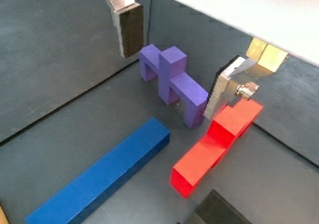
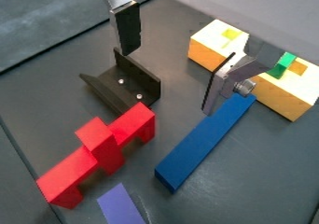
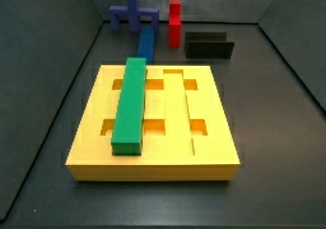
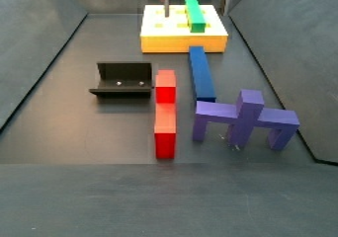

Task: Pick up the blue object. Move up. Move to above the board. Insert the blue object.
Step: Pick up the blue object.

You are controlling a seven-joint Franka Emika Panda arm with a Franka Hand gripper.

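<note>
A green bar (image 3: 130, 105) was seen lying lengthwise in a groove of the yellow block. On the dark floor, a red stepped piece (image 4: 164, 111) was laid between the fixture (image 4: 123, 80) and a long blue bar. A purplish-blue branched piece (image 4: 243, 118) was stood upright just beside the red one's end.

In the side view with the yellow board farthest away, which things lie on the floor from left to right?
Fixture → red piece → blue object → purple branched piece. The gripper hangs open above them.
</note>
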